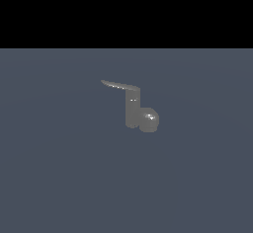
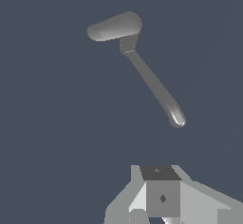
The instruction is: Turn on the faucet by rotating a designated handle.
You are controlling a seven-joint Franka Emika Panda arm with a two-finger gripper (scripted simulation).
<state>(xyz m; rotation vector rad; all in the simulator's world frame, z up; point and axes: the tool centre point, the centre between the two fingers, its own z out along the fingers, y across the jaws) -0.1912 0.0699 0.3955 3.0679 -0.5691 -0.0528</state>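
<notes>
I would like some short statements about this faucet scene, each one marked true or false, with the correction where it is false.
1. The handle sticks out from the top of the faucet toward the exterior view's left. True.
2. The gripper is closed around the handle. False: in the wrist view it is apart from the handle, touching nothing.
3. The robot arm appears in the exterior view. False: only the faucet on the plain grey floor shows there.
4. The rounded base sits beside the post, on the exterior view's right. True.
5. The handle tapers toward its free tip. True.
</notes>
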